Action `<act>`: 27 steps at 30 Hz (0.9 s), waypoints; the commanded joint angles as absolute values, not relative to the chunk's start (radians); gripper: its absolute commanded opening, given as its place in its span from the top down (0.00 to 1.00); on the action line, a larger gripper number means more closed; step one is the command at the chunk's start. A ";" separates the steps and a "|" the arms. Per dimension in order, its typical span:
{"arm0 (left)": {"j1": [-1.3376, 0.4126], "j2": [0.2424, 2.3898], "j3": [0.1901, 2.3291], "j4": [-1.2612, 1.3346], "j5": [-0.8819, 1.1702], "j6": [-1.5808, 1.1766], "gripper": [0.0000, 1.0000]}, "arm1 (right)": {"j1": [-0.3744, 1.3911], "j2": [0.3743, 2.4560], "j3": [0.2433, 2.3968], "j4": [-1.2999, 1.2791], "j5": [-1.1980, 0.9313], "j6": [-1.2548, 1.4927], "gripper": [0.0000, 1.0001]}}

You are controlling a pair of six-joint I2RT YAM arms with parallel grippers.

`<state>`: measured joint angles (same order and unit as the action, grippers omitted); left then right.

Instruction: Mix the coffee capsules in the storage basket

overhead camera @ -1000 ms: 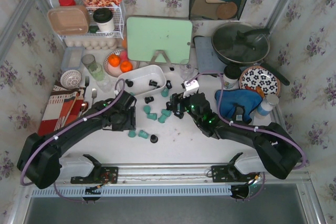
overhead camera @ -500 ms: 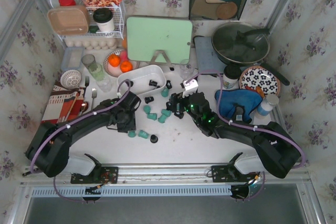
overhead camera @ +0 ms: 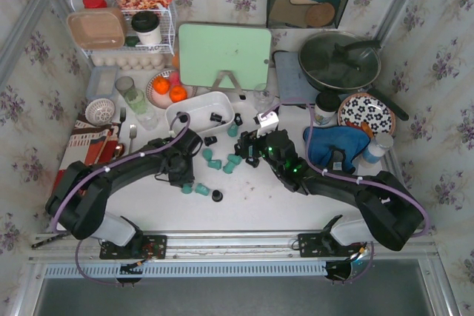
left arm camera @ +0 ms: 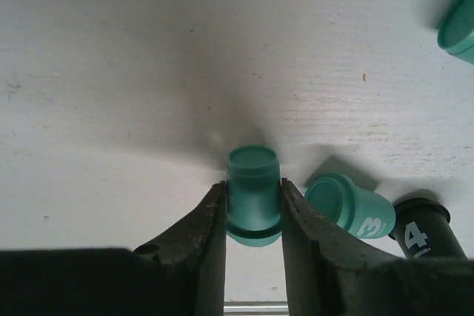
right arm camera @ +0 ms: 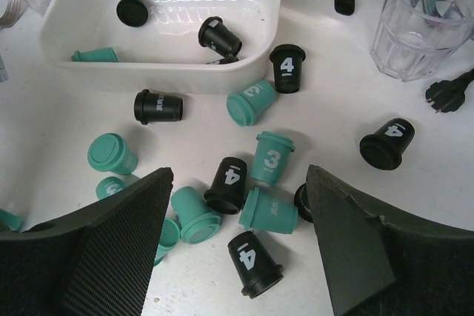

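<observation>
The white storage basket [overhead camera: 198, 111] stands left of centre; in the right wrist view [right arm camera: 163, 72] it holds three black capsules and a teal one. Several teal and black coffee capsules [right arm camera: 270, 157] lie loose on the table in front of it. My left gripper [left arm camera: 252, 183] is shut on a teal capsule [left arm camera: 252, 197] that sits on the table, with another teal capsule [left arm camera: 348, 205] and a black one [left arm camera: 418, 227] beside it. In the top view this gripper [overhead camera: 185, 181] is at the front of the scatter. My right gripper [right arm camera: 238, 183] is open and empty, hovering over the capsule cluster [overhead camera: 248, 149].
A drinking glass [right arm camera: 426, 27] and a black plug [right arm camera: 452, 86] lie right of the basket. A blue cloth [overhead camera: 337, 146], a flowered plate [overhead camera: 366, 112] and a lidded pan [overhead camera: 339, 61] are at the right. A green cutting board [overhead camera: 224, 53] and a plate of oranges [overhead camera: 167, 88] stand behind.
My left arm has swung its elbow in and shifted slightly right, over the front teal capsules. The right arm and the capsules have not moved.
</observation>
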<state>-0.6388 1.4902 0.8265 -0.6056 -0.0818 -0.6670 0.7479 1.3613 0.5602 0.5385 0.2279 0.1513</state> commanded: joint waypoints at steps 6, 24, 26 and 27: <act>-0.638 1.543 0.811 -0.583 -0.121 -0.671 0.67 | 0.748 1.362 0.569 0.543 0.224 0.154 0.19; -0.638 1.376 0.858 -0.579 -0.287 -0.626 0.72 | 0.749 1.373 0.571 0.542 0.229 0.153 0.19; -0.637 1.335 0.884 -0.567 -0.333 -0.603 0.72 | 0.748 1.378 0.574 0.541 0.229 0.153 0.19; -0.636 1.321 0.899 -0.559 -0.357 -0.589 0.72 | 0.748 1.380 0.577 0.539 0.229 0.153 0.19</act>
